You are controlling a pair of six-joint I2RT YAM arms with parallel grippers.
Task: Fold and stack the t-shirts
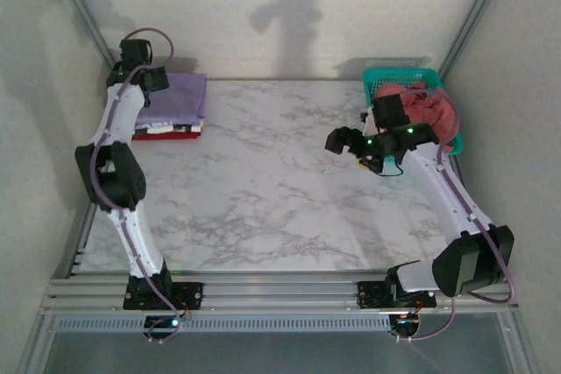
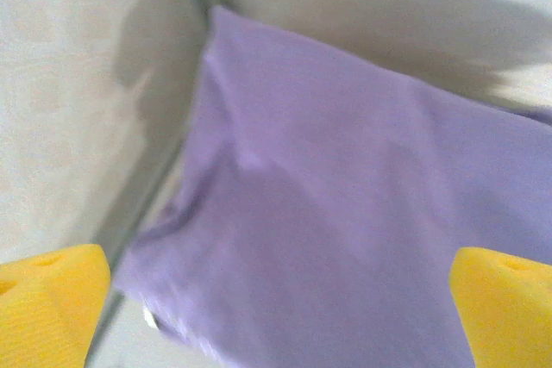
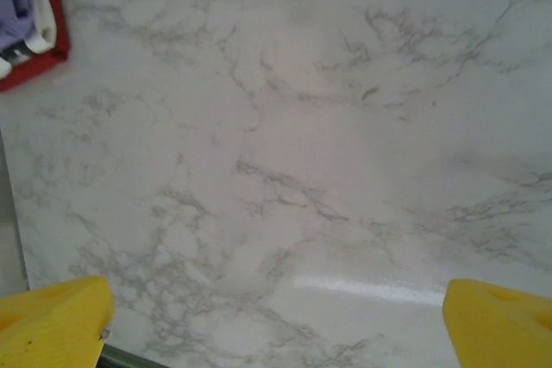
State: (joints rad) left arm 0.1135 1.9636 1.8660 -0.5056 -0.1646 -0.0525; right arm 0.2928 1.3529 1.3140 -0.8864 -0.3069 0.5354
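Lavender shirt tops one folded stack at the far-left counter corner. White and red layers show beneath; layer count and long axis unclear, partly hidden by the left arm. One teal basket, far right, holds heaped pink shirts. Left hand over the stack, right hand over the counter: both spread wide, empty.

Soft light, blurry close-ups, shadows on back wall, glare on table

Table centre free; shirt stack, basket rear corners.
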